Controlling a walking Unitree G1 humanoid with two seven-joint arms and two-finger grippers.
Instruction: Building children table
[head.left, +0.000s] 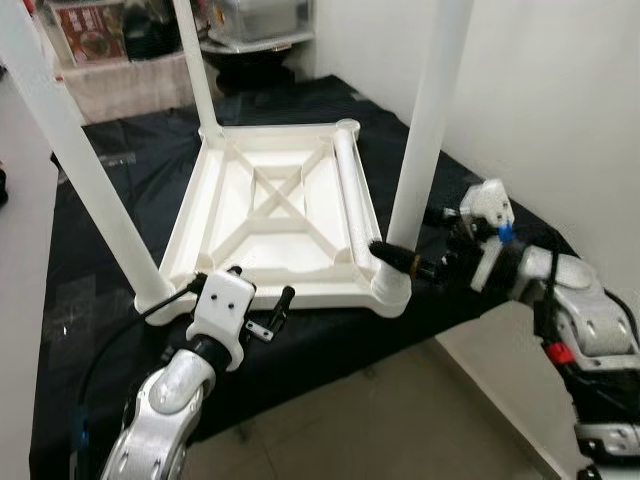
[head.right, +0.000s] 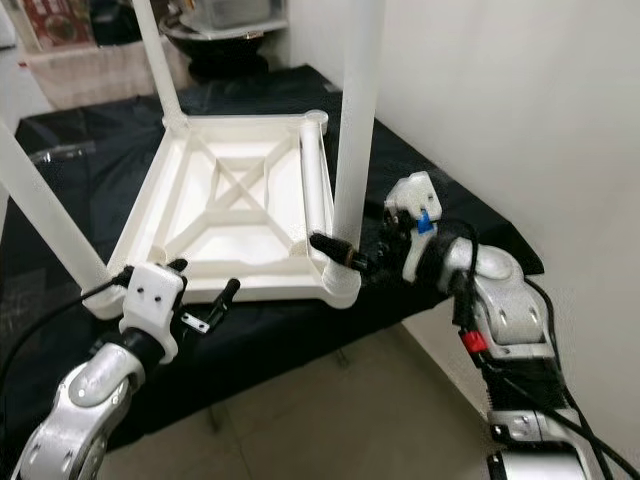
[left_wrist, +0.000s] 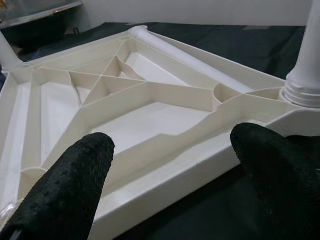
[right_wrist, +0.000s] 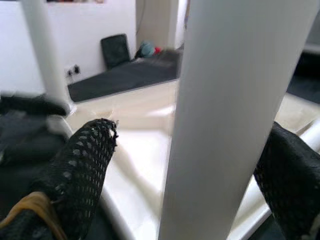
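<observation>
My left gripper (head.left: 262, 300), fingers spread, empty, hovers at the near edge of the upturned white plastic tabletop (head.left: 275, 205) on the black cloth (head.left: 110, 300). At three o'clock, my right gripper (head.right: 372, 252) straddles the upright white leg (head.right: 355, 130), unclenched.

Left gripper (head.left: 243, 300) is held open at lower left; right gripper (head.left: 400, 262), fingers spread, is extended at right.
</observation>
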